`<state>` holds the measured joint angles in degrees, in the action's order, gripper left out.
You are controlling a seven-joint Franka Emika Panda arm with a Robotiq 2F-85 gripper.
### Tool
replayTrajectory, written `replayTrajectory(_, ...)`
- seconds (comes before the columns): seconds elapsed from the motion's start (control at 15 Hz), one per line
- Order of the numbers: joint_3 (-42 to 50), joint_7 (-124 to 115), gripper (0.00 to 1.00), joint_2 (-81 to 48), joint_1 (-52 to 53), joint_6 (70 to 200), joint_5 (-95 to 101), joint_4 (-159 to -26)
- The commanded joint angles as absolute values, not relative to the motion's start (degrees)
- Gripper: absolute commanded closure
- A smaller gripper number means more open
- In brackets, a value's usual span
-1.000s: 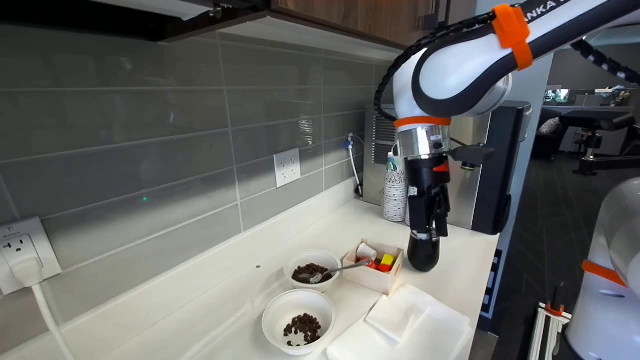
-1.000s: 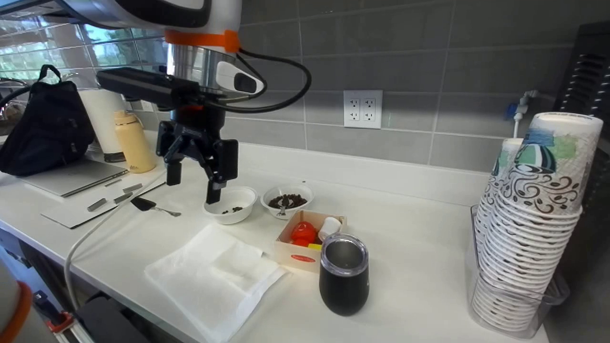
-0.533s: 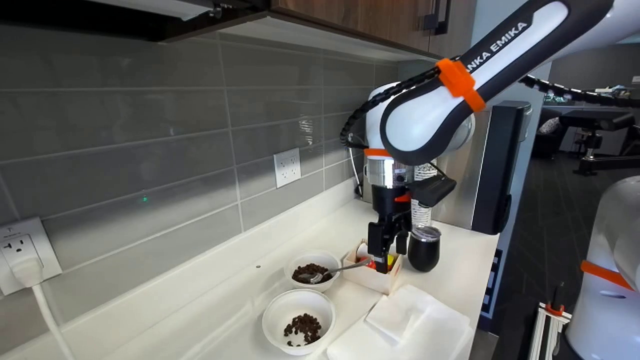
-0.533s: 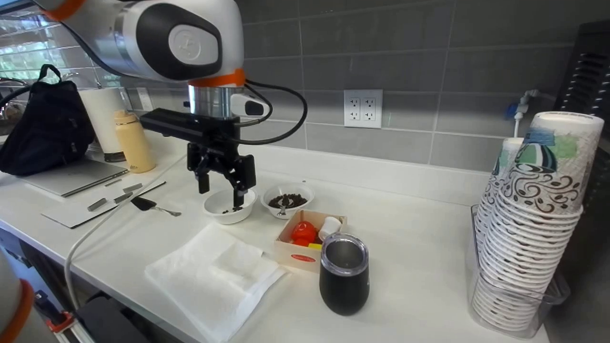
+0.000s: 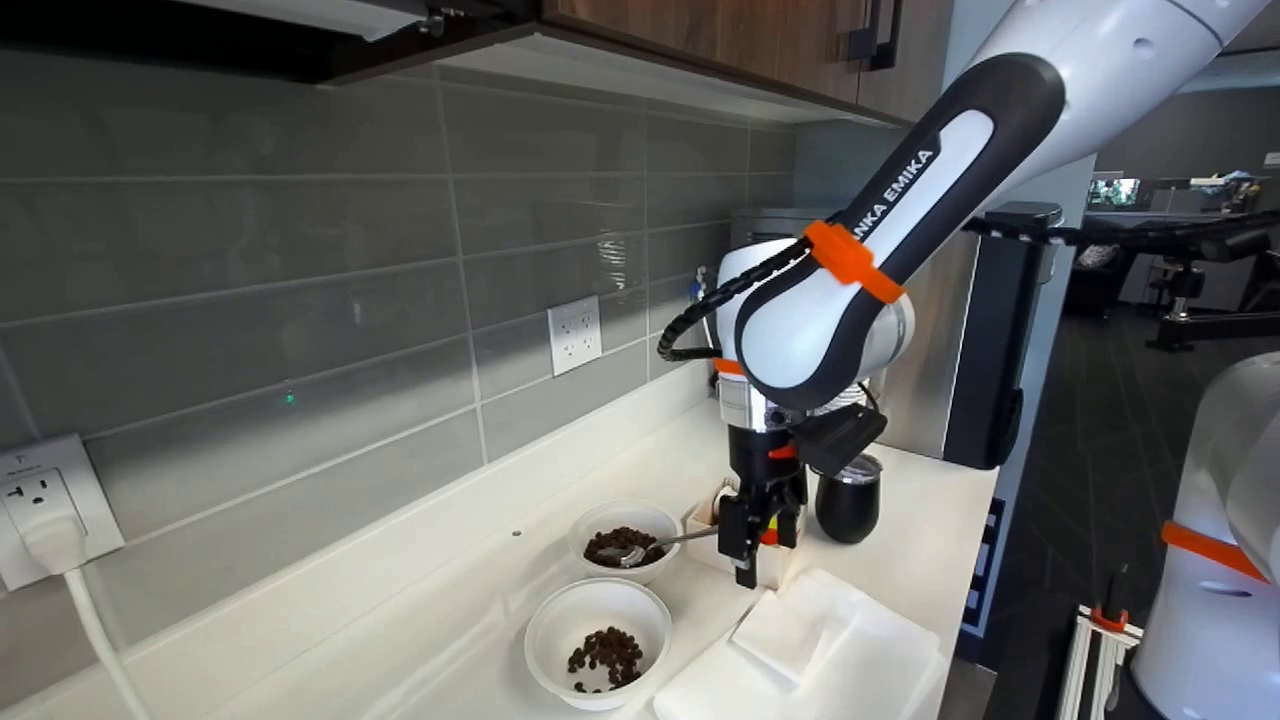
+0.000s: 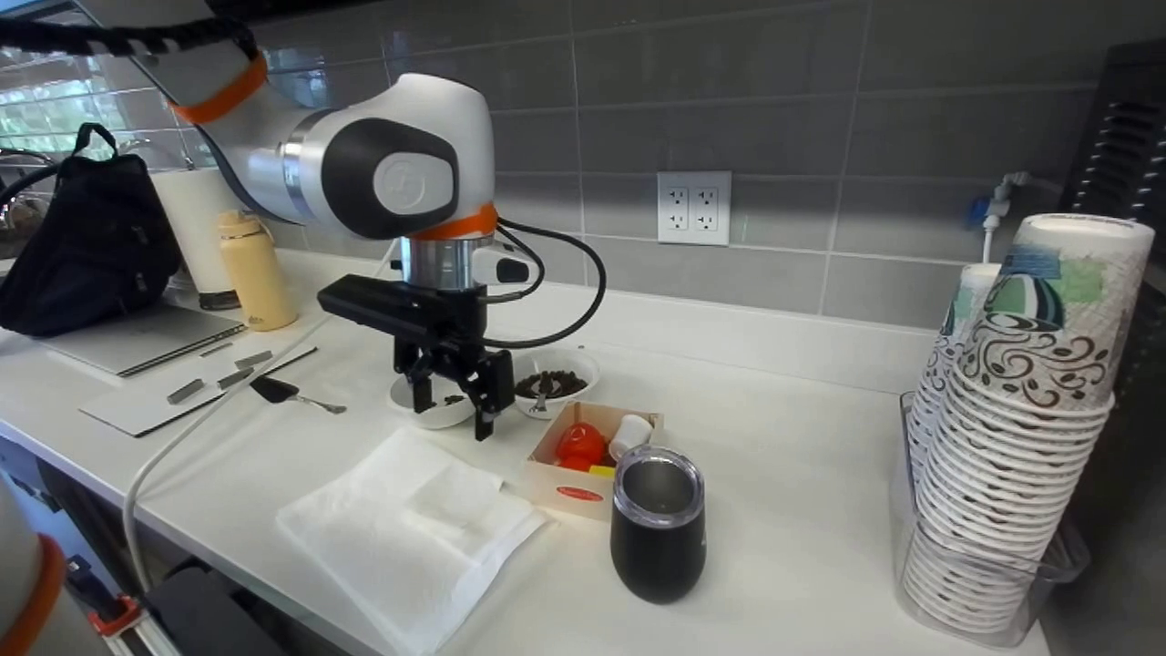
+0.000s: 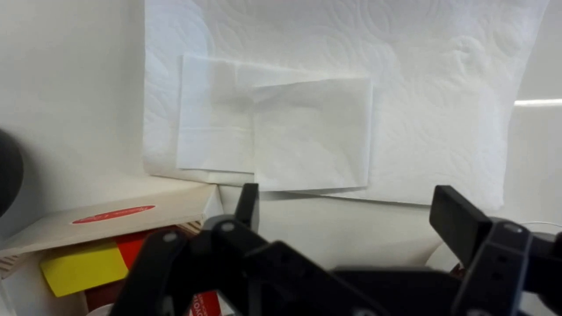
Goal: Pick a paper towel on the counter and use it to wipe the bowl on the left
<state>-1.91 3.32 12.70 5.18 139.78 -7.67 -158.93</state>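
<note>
Paper towel, folded, lies near the crumb-strewn bowl, presumably for wiping it, end effector spread, empty, likely for grasping.

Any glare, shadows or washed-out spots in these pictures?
Wrist view: a glare streak on the counter, and a thin shadow along one edge of the small paper towel; in an exterior view, a blurry bright reflection on the wall tiles at far left; in an exterior view, the small paper towel partly blends into the larger sheet beneath.
</note>
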Motion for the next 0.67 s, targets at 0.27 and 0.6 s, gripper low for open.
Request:
replayTrajectory(0.27, -1.1, 4.9, 0.0, 1.1, 4.4, 149.5, -11.1, -158.9)
replayTrajectory(0.6, -2.2, 6.2, 0.0, -4.2, 4.0, 153.0, -15.3, -158.8)
